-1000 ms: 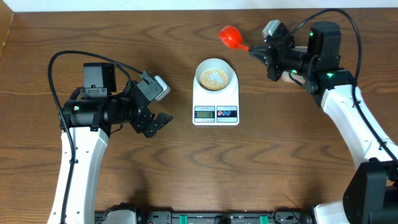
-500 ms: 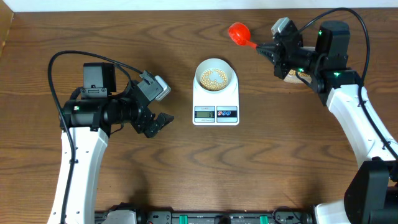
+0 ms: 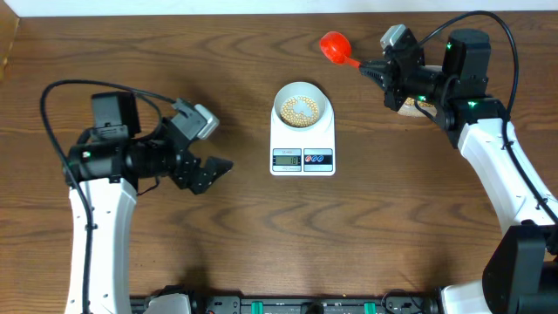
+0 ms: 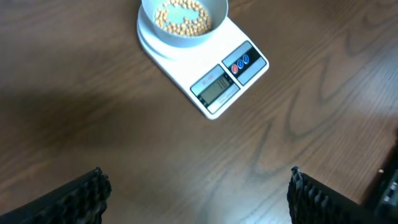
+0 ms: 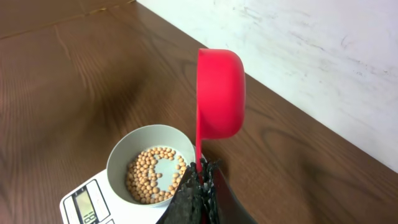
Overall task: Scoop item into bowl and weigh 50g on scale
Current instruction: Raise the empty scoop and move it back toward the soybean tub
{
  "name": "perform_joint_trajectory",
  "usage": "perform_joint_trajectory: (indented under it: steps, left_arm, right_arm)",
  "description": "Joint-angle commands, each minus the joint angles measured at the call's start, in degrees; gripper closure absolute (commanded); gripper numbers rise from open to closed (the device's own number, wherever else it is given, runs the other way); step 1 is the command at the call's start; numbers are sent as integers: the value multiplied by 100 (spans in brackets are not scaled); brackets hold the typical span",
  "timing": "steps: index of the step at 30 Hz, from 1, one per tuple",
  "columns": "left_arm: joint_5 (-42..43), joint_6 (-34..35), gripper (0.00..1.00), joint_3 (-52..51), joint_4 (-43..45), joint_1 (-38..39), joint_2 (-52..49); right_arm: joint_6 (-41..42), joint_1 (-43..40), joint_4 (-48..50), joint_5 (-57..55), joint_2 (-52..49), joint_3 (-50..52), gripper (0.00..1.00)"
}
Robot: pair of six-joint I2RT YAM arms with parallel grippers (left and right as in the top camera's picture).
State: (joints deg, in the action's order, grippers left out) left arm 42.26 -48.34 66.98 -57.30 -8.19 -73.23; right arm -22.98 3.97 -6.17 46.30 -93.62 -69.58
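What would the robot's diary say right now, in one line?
left gripper: open, empty | right gripper: shut on red scoop | bowl: holds beans, on scale

You see the whole table straight down from overhead. Left wrist looks down past the left gripper (image 4: 198,190), scale (image 4: 214,68) well ahead. Right wrist sits close, bowl (image 5: 142,138) just beyond the right gripper (image 5: 200,177). All views share both.

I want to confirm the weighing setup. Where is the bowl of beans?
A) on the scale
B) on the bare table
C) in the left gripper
A: the bowl holding the beans rests on the scale, just behind its display.
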Motion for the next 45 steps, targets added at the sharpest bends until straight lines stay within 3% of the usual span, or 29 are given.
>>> perform_joint_trajectory:
  steps: [1, 7, 13, 32, 45]
  left_arm:
    - [234, -315, 7, 129, -284, -59, 39]
    - [236, -745, 7, 151, -809, -57, 79]
    - [232, -758, 7, 243, -817, -50, 227]
    - [210, -1102, 7, 254, -800, 55, 369]
    - [208, -1097, 7, 254, -804, 55, 367]
  right_arm:
    - [72, -28, 61, 76, 79, -7, 99]
    - [74, -28, 81, 76, 79, -7, 99]
    - [101, -28, 61, 76, 79, -7, 99]
    - [1558, -483, 59, 146, 79, -7, 99]
    - [1563, -837, -417, 487, 79, -4, 99]
